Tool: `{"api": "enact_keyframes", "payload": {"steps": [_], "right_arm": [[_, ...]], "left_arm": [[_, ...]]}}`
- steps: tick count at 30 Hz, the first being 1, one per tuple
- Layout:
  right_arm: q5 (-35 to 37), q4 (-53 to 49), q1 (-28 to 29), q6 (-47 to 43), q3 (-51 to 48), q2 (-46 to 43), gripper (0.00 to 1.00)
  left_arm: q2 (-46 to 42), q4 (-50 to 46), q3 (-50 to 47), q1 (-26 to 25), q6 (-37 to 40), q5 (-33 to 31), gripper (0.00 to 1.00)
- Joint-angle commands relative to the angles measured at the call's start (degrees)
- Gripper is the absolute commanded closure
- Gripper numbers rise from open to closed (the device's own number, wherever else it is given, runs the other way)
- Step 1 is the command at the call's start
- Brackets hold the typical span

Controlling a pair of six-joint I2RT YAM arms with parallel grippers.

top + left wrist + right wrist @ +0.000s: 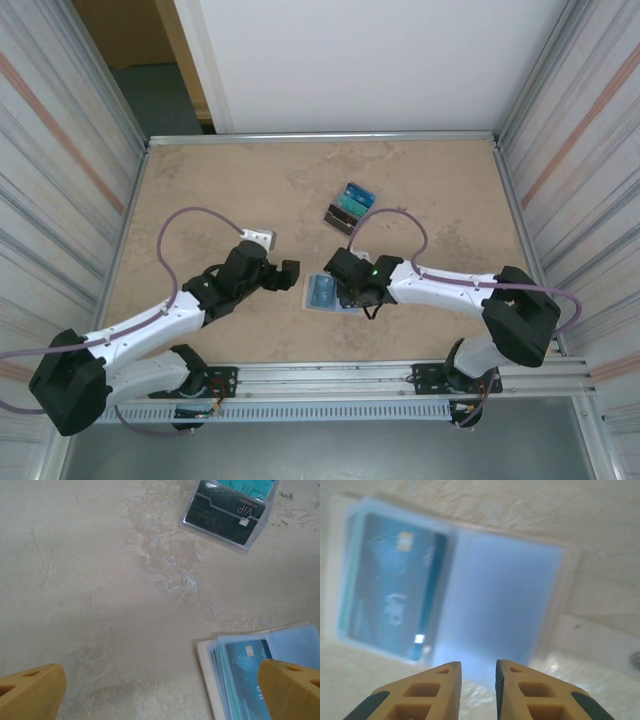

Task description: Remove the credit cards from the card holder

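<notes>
Right gripper (477,664) — jaws a sliver apart, empty — hangs over the open card holder (505,600) toward the near edge of the table (200,190); left gripper (160,680) gapes wide, empty.

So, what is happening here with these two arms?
The holder lies open on the table, with a blue card in its sleeve. The right hand hangs over the holder's edge with its fingers almost together. It grips nothing. The left hand is wide open beside the holder and holds nothing. Farther back lie other cards.
</notes>
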Motion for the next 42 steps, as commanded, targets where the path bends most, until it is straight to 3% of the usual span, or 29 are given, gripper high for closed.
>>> {"api": "enact_keyframes", "payload": {"steps": [1, 16, 33, 42], "right_arm": [[-2.54, -0.07, 1.00, 3.93, 1.17, 1.12, 0.76], [-7.73, 5.02, -2.55, 3.43, -3.34, 6.47, 0.79], [-8.80, 6.37, -7.53, 1.08, -7.80, 3.14, 0.79], [-13.14, 10.02, -9.79, 0.28, -9.15, -5.03, 0.81]], "left_arm": [[0.51, 1.47, 0.04, -0.26, 0.11, 0.82, 0.01], [5.65, 3.69, 0.40, -2.03, -0.04, 1.92, 0.01], [16.44, -0.19, 5.93, -6.97, 2.08, -3.94, 0.01], [19.51, -3.53, 6.96, -7.81, 2.14, -4.92, 0.01]]}}
